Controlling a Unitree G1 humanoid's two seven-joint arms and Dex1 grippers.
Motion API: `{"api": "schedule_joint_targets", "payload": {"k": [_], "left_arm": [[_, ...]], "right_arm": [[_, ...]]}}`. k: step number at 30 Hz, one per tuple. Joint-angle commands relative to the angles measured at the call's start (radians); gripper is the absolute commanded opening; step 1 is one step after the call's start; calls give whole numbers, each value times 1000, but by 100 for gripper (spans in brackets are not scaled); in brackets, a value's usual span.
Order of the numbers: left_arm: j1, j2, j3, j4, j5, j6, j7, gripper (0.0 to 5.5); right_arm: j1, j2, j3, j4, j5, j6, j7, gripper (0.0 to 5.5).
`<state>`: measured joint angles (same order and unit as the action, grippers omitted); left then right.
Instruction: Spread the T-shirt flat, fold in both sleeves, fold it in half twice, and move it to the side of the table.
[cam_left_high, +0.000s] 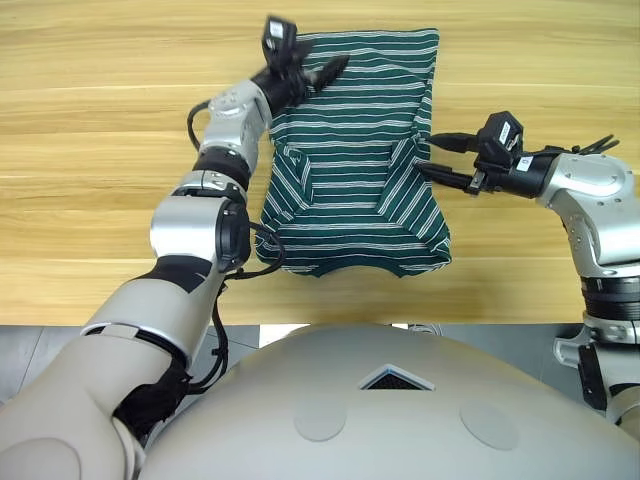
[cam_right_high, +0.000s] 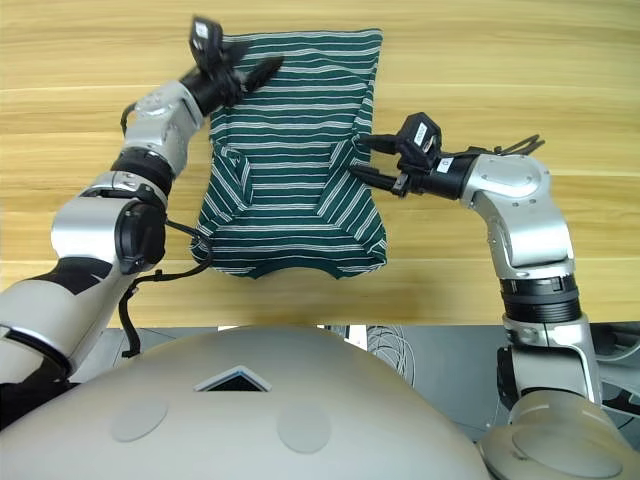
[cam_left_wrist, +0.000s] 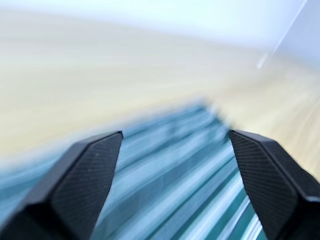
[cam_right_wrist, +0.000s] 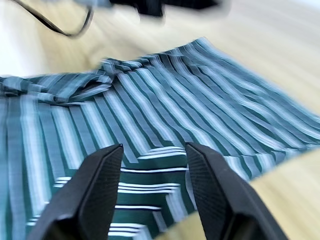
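On the light wooden table (cam_left_high: 100, 150), a green T-shirt with white stripes (cam_left_high: 350, 190) lies lengthwise in the middle, straight in front of the robot.

Both sleeves lie turned in over the shirt's body, and the cloth lies flat along its near edge. The left gripper (cam_left_high: 325, 72) sits over the far left corner of the shirt, fingers spread wide. The right gripper (cam_left_high: 426, 154) is at the shirt's right edge, its fingers apart and holding nothing, one tip on either side of the folded sleeve's edge.
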<state>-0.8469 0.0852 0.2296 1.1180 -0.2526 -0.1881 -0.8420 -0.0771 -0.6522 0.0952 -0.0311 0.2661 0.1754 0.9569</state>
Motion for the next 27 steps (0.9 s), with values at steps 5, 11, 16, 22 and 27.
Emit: {"api": "schedule_joint_targets", "payload": {"k": [5,11,16,22,27], "left_arm": [[625,296,23,-693,11,-228,-243,414],[1152,556,153,-709,256,-750,-202,489],[1231,640,69,-631,463,-959,-87,489],[1160,638,-100,-644,548,-970,18,489],[1058,630,-230,-636,592,-941,79,489]], "right_arm": [[56,-76,-38,434,-125,-824,115,297],[134,-198,26,613,-104,-1096,335,412],[79,-204,97,703,-192,-1170,367,412],[6,-136,157,710,-324,-1212,233,412],[9,-103,230,649,-310,-1151,212,412]]}}
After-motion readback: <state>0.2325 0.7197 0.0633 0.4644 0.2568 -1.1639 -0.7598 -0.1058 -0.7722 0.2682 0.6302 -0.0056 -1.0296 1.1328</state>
